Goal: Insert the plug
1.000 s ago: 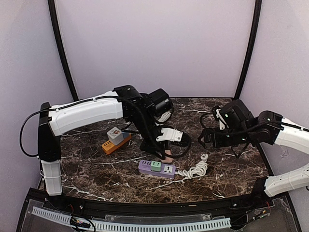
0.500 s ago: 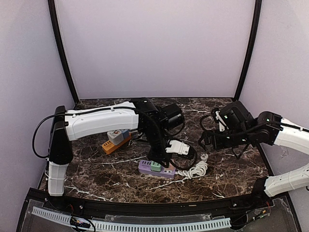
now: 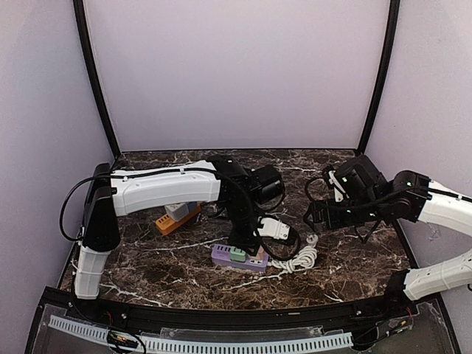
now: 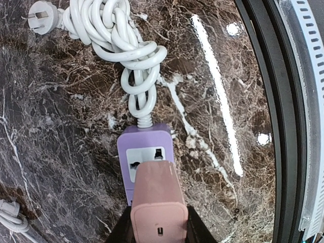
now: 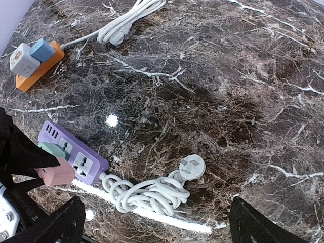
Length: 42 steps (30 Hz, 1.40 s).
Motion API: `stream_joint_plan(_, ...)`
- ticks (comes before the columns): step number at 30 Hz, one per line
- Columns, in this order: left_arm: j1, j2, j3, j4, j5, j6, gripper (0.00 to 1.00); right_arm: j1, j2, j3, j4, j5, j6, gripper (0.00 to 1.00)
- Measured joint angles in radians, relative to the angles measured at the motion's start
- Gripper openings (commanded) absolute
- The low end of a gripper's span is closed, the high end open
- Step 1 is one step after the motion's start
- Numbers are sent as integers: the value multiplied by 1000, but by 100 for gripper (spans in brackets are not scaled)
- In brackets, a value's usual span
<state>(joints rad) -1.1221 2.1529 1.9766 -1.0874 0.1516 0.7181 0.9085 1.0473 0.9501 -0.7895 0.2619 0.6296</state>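
A: Left arm. We see the left claw point(image 4: 159, 229) clamped narrow on the pink plug point(image 4: 158, 195), one finger on each flank.

B: Agreed. Where do we place the plug?

A: Directly over the purple power strip point(image 4: 145, 135). It covers part of the white socket face at the end nearest the cable. From the wrist view we cannot tell whether the prongs are seated.

B: In the right wrist view we note a green plug point(image 5: 52, 149) sitting on the strip, just beside the pink one.

A: The strip's white cable point(image 4: 132, 50) lies knotted in a bundle on the worktop point(image 5: 228, 76). Its own plug head point(image 4: 41, 10) lies loose at the bundle's far end.

B: Right arm. The right claw point(image 5: 154, 225) stands wide, gripping nothing, above the worktop and well apart from the strip.

A: We also record an orange strip point(image 5: 36, 75) toward the back left, carrying a grey cube point(image 5: 23, 56) and a blue adapter point(image 5: 41, 49).
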Motion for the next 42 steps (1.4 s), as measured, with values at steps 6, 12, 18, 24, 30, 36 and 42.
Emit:
stream_joint_plan(6,-1,28,5,16,0,-15,1,0,0,-1,0,0,-5,98)
stream_joint_plan(12,-4,39,5,16,-2,-19,1,0,1,-1,-1,0,-14,99)
stream_joint_plan(18,-4,39,5,14,-14,-20,1,0,10,-1,-1,0,-26,99)
stream_joint_plan(24,-13,39,5,12,-35,-20,1,-1,19,-1,-1,0,-34,99)
stream_joint_plan(30,-16,39,5,12,-38,-24,1,-5,22,-1,-1,0,-47,99)
stream_joint_plan(36,-17,39,5,11,-42,-27,1,-6,23,-1,-1,0,-52,98)
stream_joint_plan(42,-20,39,5,11,-45,-32,1,-6,27,-1,-1,0,-56,99)
